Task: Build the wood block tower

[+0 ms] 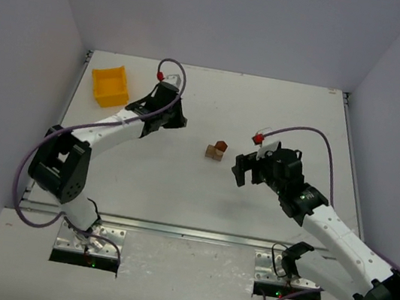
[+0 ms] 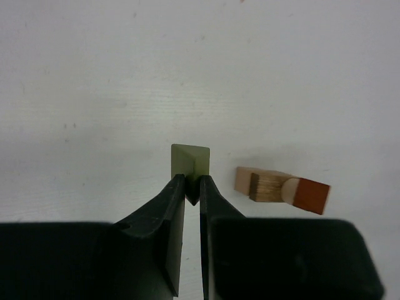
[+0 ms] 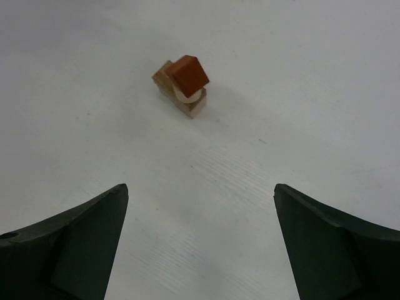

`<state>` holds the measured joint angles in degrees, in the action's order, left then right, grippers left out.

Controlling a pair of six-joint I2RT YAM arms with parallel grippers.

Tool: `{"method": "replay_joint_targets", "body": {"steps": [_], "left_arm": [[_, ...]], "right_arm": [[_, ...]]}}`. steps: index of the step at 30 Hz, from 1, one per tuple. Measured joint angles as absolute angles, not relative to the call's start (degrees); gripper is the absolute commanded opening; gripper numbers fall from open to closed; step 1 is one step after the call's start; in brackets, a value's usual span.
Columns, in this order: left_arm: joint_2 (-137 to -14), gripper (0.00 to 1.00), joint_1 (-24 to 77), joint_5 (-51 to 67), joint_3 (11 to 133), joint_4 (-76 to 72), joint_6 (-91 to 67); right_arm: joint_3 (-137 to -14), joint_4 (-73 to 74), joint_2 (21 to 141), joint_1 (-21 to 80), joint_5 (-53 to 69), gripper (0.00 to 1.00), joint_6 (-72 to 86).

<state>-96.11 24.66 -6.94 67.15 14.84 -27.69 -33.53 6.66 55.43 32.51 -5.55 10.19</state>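
The wood block tower [image 1: 216, 150] stands at the table's middle: tan blocks with a dark red block on top. It also shows in the right wrist view [image 3: 182, 84] and the left wrist view [image 2: 282, 189]. My left gripper [image 2: 192, 182] is shut on an olive-green block [image 2: 190, 164], held left of the tower. In the top view the left gripper [image 1: 177, 121] is to the tower's left and the green block is hidden. My right gripper [image 3: 200, 194] is open and empty, apart from the tower; in the top view it [image 1: 241, 170] is to the tower's right.
A yellow plastic bin [image 1: 110, 86] stands at the back left of the white table [image 1: 282, 110]. Grey walls close in the table on three sides. A metal rail [image 1: 187, 232] runs along the near edge.
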Motion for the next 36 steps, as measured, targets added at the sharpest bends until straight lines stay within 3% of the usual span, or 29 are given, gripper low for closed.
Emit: {"method": "replay_joint_targets", "body": {"steps": [9, 14, 20, 28, 31, 36], "left_arm": [[-79.5, 0.0, 21.0, 14.7, 51.4, -6.0, -28.4], [-77.5, 0.0, 19.8, 30.8, 41.3, -18.8, -34.5], [-77.6, 0.0, 19.5, 44.2, 38.5, -32.5, -42.7], [-77.4, 0.0, 19.5, 48.4, 38.1, -39.1, -47.3], [-77.3, 0.0, 19.5, 48.1, 38.1, -39.0, -48.0], [-76.5, 0.0, 19.5, 46.7, 38.1, -36.8, -48.1]], "right_arm": [[-32.9, 1.3, 53.2, 33.4, 17.7, 0.96, 4.1], [-34.8, 0.3, 56.7, 35.9, 23.5, 0.95, -0.3], [-38.8, -3.3, 62.9, 36.6, 25.2, 0.87, -4.7], [-45.3, -4.6, 70.4, 37.5, 23.9, 0.77, -10.0], [-46.9, -5.1, 71.5, 38.2, 23.1, 0.66, -11.6], [-49.6, -5.5, 73.2, 38.8, 22.1, 0.65, -13.8]]}}
